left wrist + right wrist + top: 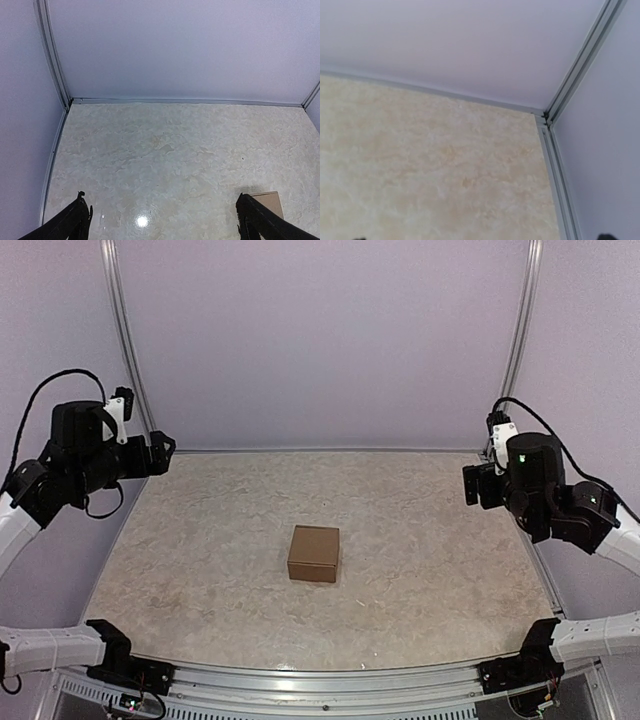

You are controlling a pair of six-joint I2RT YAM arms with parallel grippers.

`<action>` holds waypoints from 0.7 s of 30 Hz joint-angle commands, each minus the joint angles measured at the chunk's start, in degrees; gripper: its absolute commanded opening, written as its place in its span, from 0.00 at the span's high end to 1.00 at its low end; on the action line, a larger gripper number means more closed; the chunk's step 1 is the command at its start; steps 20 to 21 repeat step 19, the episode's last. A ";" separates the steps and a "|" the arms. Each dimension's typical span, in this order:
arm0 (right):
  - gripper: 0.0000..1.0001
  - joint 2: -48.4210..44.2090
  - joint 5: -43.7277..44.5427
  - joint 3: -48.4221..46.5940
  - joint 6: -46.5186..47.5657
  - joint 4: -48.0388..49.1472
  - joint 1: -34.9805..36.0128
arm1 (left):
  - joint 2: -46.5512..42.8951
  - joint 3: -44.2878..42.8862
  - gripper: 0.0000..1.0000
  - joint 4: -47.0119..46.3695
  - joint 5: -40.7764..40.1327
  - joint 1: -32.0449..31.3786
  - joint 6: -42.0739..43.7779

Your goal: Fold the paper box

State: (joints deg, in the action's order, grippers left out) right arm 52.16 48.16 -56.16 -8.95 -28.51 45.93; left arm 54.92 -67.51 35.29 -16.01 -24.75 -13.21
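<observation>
The paper box [313,553] stands as a closed, squarish brown carton near the middle of the table, with nothing touching it. In the left wrist view only one corner of the paper box [267,200] shows, behind the right finger. My left gripper [152,452] hangs high at the left wall, far from the box, and its jaws [165,220] stand wide open with bare tabletop between them. My right gripper [474,485] is raised at the right side, also well away from the box. Just its fingertips [607,236] peek in at the bottom edge, spread wide and holding nothing.
The marbled beige table [220,530] is enclosed by pale lilac walls at the back and both sides. Aluminium frame posts [125,330] rise at the back corners. A metal rail [330,680] runs along the near edge between the arm bases.
</observation>
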 commanded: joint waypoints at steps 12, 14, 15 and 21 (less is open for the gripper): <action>0.00 1.21 -1.84 3.84 2.25 2.87 -0.47 | -12.44 14.73 0.01 -10.06 4.63 0.41 4.00; 0.00 1.14 -1.97 4.10 2.29 3.23 -0.47 | -11.55 14.33 0.01 -9.30 4.72 0.40 3.89; 0.01 1.11 -2.36 4.25 2.60 3.40 -0.49 | -11.18 14.00 0.01 -8.87 4.69 0.39 3.82; 0.00 1.54 -2.10 5.00 2.05 4.88 -0.48 | -10.23 13.71 0.01 -8.54 5.16 0.41 3.77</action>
